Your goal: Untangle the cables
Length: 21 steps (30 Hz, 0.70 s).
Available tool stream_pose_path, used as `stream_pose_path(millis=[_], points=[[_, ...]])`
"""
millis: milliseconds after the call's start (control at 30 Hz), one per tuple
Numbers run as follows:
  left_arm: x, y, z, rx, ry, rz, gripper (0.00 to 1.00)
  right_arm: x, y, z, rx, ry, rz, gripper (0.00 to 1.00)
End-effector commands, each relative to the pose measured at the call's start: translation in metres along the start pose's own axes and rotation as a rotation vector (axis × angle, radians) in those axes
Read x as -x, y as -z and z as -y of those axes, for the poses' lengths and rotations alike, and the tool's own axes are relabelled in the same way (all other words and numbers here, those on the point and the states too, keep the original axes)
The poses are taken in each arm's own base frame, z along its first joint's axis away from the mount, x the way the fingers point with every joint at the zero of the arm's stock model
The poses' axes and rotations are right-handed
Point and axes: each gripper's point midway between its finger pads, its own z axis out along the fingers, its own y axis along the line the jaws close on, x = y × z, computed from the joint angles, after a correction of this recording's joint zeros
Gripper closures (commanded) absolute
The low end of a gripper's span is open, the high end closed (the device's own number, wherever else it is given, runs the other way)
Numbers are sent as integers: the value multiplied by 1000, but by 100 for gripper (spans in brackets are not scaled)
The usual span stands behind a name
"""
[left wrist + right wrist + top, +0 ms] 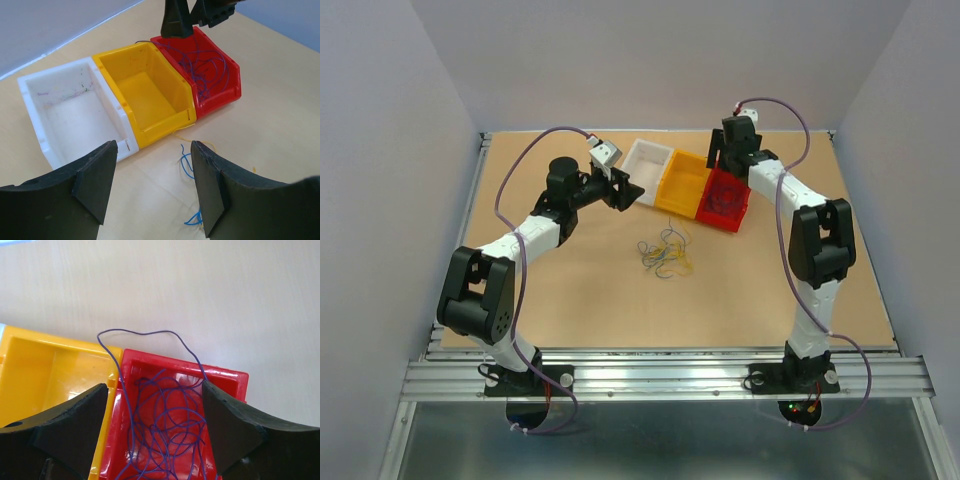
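A loose tangle of thin cables (666, 253), yellow, blue and pale, lies on the wooden table in front of the bins. Purple cables (170, 430) fill the red bin (225, 375). One purple cable loops out over its back rim (145, 333) and runs past my right finger's tip. My right gripper (155, 410) hangs open just above this bin (723, 200), nothing pinched between its pads. My left gripper (152, 185) is open over bare table near the white bin's corner, with blue cable ends (187, 167) just beside its right finger.
Three bins stand in a row at the back: white (645, 170), yellow (682, 186), red. White (35, 105) and yellow (150, 100) show no cables inside. An aluminium rail (660, 375) borders the near edge. Grey walls enclose the table.
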Motion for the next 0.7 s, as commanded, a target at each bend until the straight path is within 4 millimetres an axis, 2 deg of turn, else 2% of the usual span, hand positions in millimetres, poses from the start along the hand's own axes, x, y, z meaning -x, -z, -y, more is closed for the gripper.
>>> stream_pose_path(millis=[0,133,167,233,267,467,667], points=[[17,2,6,-14,-47,43,28,33,0,-14,26,-8,75,18],[18,2,6,-13,-53,44,28,41,-6,-18,41,-9,86,17],[16,2,6,-11,-50,41,28,36,-11,-19,43,-6,71,13],[14,0,4,-10,-46,36,28,39,-15,-16,48,-13,64,2],[14,0,4,-11,-45,34,28,36,-17,-17,52,-12,52,0],[9,-4,2,-14,-35,19,28,21,-27,-14,41,20,15,0],[10,-2,1,-8,-41,22,28,9,-33,3,-57,36,0,0]])
